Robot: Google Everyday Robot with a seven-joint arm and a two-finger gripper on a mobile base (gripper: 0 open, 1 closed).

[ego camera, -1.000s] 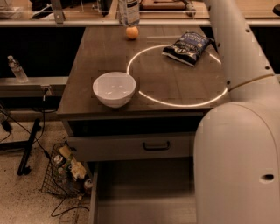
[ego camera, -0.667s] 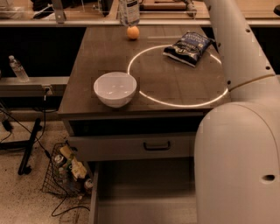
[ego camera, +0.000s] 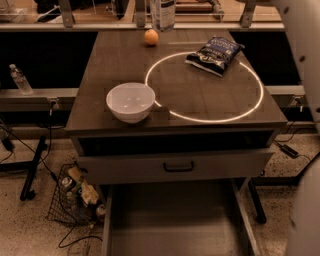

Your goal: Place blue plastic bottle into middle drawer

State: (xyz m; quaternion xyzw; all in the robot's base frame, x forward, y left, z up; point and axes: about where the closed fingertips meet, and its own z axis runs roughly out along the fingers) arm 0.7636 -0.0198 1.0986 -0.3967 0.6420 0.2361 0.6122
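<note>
Blue plastic bottle (ego camera: 163,14): upright, toward the far edge of the tabletop (ego camera: 200,95), roughly mid-width. Only its lower body and label show, because the top is cut off by the frame. Cannot tell whether anything is holding it.

Orange (ego camera: 151,37): just in front of the bottle, slightly toward the left edge. An approach from the front would have to clear it.

Chip bag (ego camera: 215,48): toward the far right corner, lying across the far arc of the glowing ring (ego camera: 250,107) on the top, well apart from the bottle.

White bowl (ego camera: 130,102): near the front edge, left of centre, touching the ring's left side. It is not on a straight path from the bottle to the front edge.

Middle drawer (ego camera: 170,220): pulled out below the closed drawer front (ego camera: 178,166) with the black handle. The tray floor faces up and I see nothing lying in it. Judged ready to receive, which is presumably why it is left open.

Gripper: outside the frame, somewhere beyond the white arm (ego camera: 305,50) that runs down the right edge. Cannot tell whether it is apart or together.

Judgement: how far the task has got is unclear. Whether the bottle is already grasped, or a reach to the far edge is needed first, cannot be told from these views. A tall, light bottle would tip easily if nudged.
</note>
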